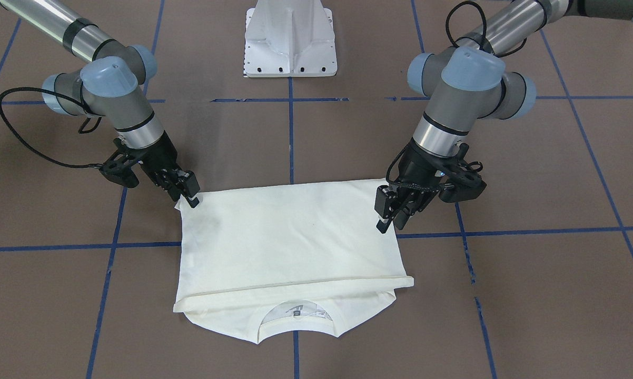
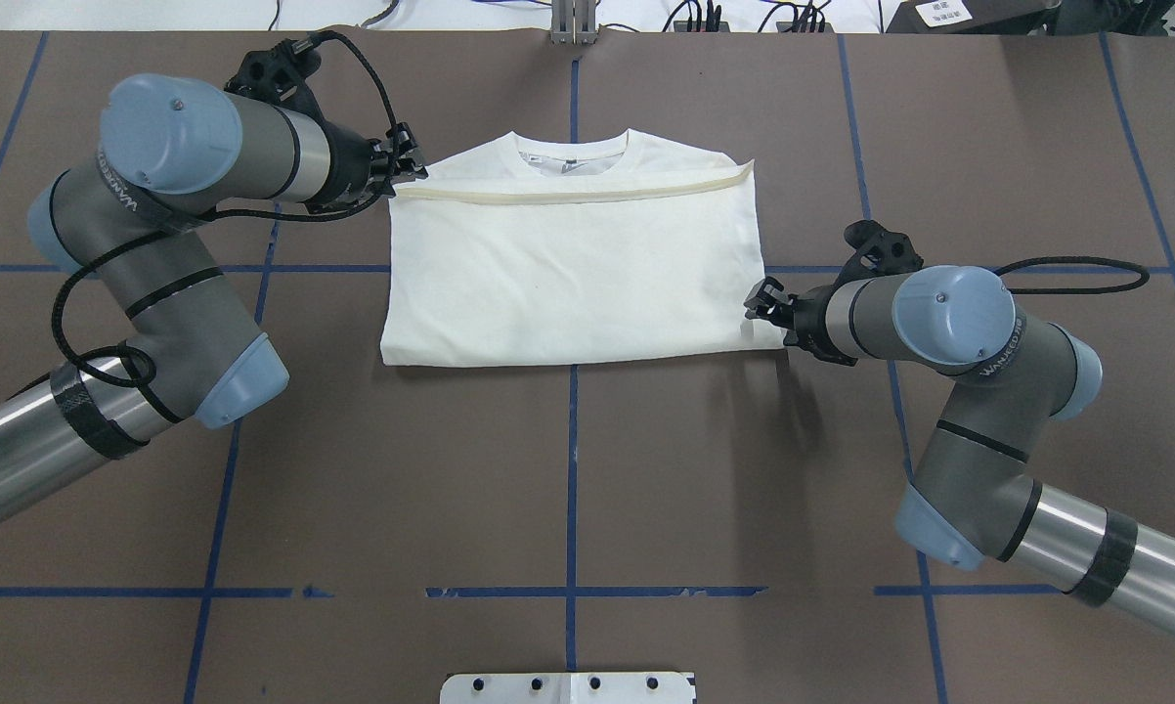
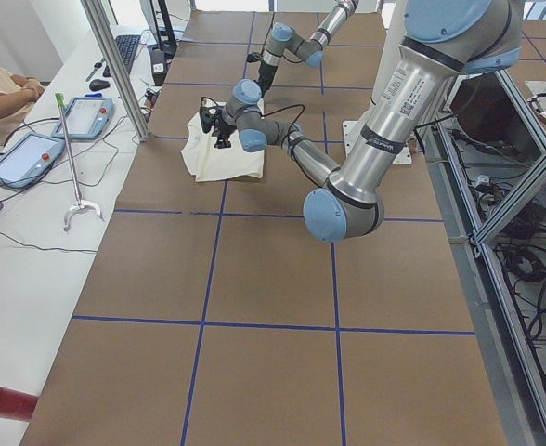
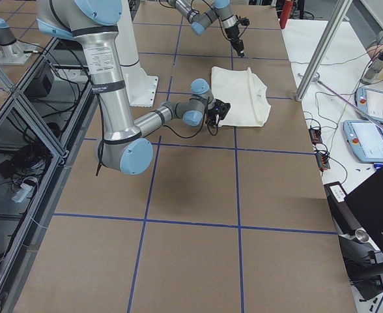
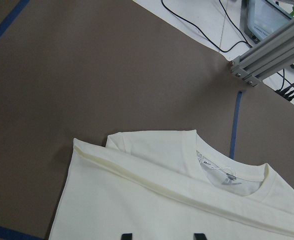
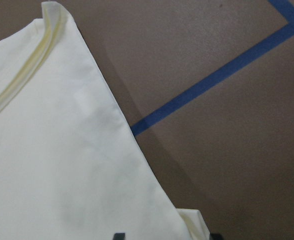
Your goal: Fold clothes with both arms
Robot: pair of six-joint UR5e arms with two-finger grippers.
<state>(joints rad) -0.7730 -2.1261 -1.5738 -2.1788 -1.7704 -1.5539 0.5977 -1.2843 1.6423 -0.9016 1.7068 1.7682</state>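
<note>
Black left pincer [image 2: 413, 168] hangs released by the far-left corner of the cream T-shirt [image 2: 573, 284]. The shirt lies mid-counter [image 2: 568, 469], plain side up, no sleeve showing, its hem [image 2: 568, 196] laid just short of the collar [image 2: 573, 147]. At its near-right corner, the right pincer [image 2: 756, 303] is likewise released. Most folding looks done; perhaps one halving fold remains.

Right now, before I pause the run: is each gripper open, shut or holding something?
Left gripper: open, holding nothing.
Right gripper: open, holding nothing.
</note>
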